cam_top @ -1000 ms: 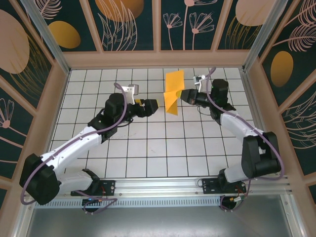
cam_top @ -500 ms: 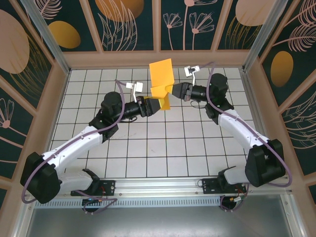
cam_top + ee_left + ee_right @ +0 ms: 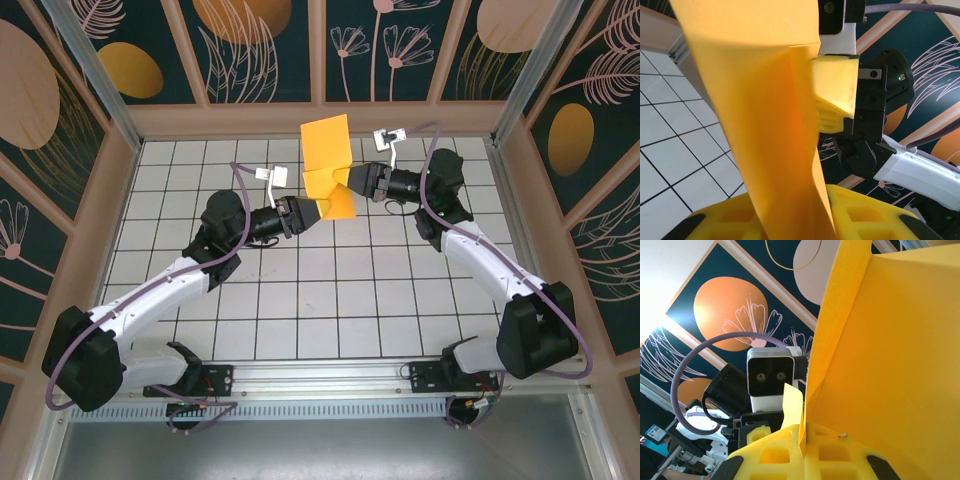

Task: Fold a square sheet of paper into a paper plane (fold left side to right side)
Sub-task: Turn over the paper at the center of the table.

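Note:
The square sheet of paper (image 3: 325, 150) is bright orange and hangs bent in the air above the far middle of the table. My right gripper (image 3: 352, 181) is shut on it from the right; in the right wrist view its yellow pads (image 3: 840, 452) meet on the paper's edge (image 3: 812, 390). My left gripper (image 3: 322, 208) reaches the paper's lower part from the left. In the left wrist view the paper (image 3: 765, 100) runs down between the left gripper's (image 3: 795, 212) yellow pads (image 3: 865, 215) and hides the gap. The right gripper's pad (image 3: 835, 95) presses the sheet higher up.
The white grid-tiled table (image 3: 300, 290) lies well below the paper. Wooden-framed patterned walls (image 3: 110, 190) close in the left, right and far sides. A metal rail (image 3: 320, 385) carrying both arm bases runs along the near edge.
The left gripper moved right and up to the paper and its jaws narrowed around it. The right gripper swung left, lifting and turning the sheet.

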Motion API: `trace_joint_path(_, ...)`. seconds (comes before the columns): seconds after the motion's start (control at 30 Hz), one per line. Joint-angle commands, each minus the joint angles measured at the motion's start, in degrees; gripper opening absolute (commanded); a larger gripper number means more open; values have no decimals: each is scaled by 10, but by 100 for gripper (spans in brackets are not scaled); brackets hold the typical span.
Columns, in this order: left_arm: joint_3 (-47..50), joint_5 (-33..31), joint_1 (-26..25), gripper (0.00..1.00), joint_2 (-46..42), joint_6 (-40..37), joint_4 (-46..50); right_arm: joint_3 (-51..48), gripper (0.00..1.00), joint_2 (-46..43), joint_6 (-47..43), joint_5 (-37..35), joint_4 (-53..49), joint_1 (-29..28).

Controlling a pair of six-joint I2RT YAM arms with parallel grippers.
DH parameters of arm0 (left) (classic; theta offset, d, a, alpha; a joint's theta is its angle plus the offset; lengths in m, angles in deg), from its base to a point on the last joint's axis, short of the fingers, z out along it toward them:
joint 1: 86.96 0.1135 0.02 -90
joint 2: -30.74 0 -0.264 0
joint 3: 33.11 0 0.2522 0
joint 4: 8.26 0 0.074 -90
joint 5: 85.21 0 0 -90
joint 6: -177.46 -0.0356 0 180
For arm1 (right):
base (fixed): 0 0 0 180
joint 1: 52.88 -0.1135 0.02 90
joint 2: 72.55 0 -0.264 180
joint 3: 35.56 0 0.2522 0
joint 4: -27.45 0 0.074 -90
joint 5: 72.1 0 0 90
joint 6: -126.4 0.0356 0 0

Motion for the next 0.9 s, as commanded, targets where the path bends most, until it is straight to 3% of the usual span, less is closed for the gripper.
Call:
trace_joint_path(0.0,7,1,1,24,-1,4,-30,-3,0,-19,-6,12,18,0)
trace_joint_path(0.2,7,-5,1,8,-1,-1,-18,-11,0,-29,-22,10,-8,1)
trace_joint_path(0.27,3,-14,1,4,-1,-14,7,-11,5,-36,-37,4,-33,5)
trace_joint_path(0.47,-25,-95,0,0,2,-99,176,4,42,-79,-164,-86,-258,46)
trace_joint_path(0.6,-59,-224,-11,0,15,-160,333,18,63,-110,-259,-247,-449,74)
trace_joint_path(0.73,-129,-427,-52,0,56,-196,513,22,70,-123,-297,-483,-591,95)
trace_joint_path(0.87,-227,-606,-108,0,153,-173,699,-10,72,-135,-301,-607,-634,126)
